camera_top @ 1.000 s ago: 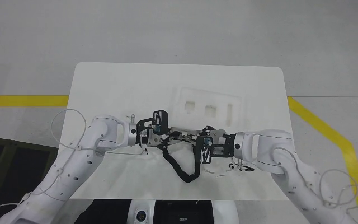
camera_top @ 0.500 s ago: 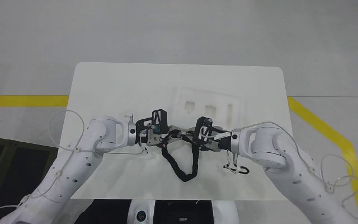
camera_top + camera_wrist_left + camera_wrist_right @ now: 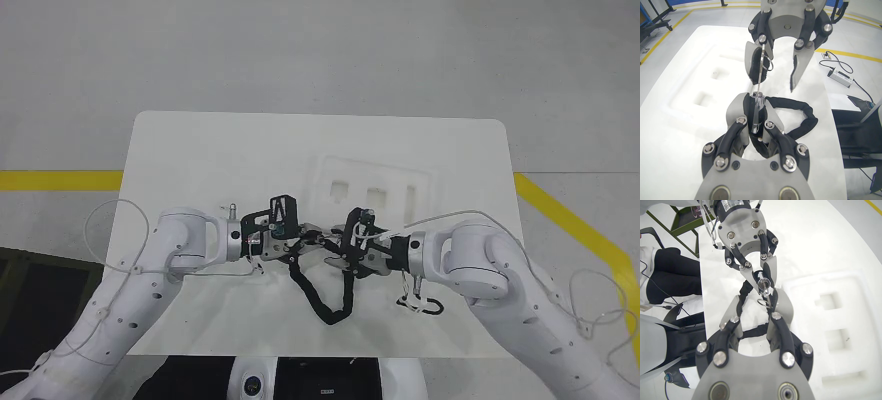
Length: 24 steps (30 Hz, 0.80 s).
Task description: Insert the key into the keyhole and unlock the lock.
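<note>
My left gripper (image 3: 756,102) is shut on the chrome lock (image 3: 758,108), above the table's front middle. The lock's black fabric-covered chain (image 3: 806,117) hangs from it in a loop (image 3: 325,305). The key (image 3: 761,66), with its ring, lies against one pad of my right gripper (image 3: 772,87), and its tip meets the keyhole end of the lock. That gripper's fingers stand wide apart, open. In the right wrist view the lock face (image 3: 763,283) sits between the left gripper's fingers, with the key (image 3: 768,300) just in front of it. How deep the key sits cannot be made out.
A white foam tray (image 3: 375,190) with rectangular recesses lies on the white table (image 3: 200,150) behind the grippers. The table's front edge is close below the hanging chain.
My right gripper has rolled about its wrist and shifted slightly toward the left gripper. The left arm and the lock stayed put.
</note>
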Tool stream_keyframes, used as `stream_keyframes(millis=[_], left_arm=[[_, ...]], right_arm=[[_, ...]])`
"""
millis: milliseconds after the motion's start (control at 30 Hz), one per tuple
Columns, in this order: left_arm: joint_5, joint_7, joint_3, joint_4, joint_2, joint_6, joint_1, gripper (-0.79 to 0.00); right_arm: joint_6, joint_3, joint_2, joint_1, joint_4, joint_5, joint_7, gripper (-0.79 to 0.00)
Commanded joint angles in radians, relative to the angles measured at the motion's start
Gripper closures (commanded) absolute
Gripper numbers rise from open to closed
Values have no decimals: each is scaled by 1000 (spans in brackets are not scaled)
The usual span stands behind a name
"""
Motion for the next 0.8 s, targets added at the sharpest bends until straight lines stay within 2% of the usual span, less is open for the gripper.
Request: stream_keyframes(millis=[0,100,133,167,233,267,300,467,500,533,767], left_arm=[[0,0,-2,-1,0,1,2,0],[2,-3,-5,-3,0,0,5,0],[3,-4,-5,-5,0,-1,5,0],[4,-5,-6,-6,0,-1,5,0],[4,-7,-6,-9,-1,-3,6,0],[5,-8,-6,-10,-1,-4,6,0],[6,-9,-7,-11,-1,-4,6,0],[19,-21,-8,-22,-2,7,7,0],[20,-22,-9,-25,-2,8,8,0],[22,-24,-10,-28,-2,10,8,0],[43,-34,-15,-45,-2,23,15,0]], right_arm=[[-4,6,1,-2,-7,-7,-7,-785],[-18,24,4,-11,-23,-30,-40,-785],[-19,32,5,-15,-29,-42,-55,-742],[-20,40,6,-21,-34,-53,-75,-637],[-23,53,8,-33,-39,-74,-104,-514],[-26,58,9,-38,-40,-81,-112,-483],[-29,61,10,-42,-40,-85,-118,-388],[-17,71,11,-52,-28,-72,-134,-108],[-11,72,11,-53,-23,-63,-132,-22],[-3,72,10,-54,-18,-52,-130,0],[22,65,7,-47,19,46,-108,0]])
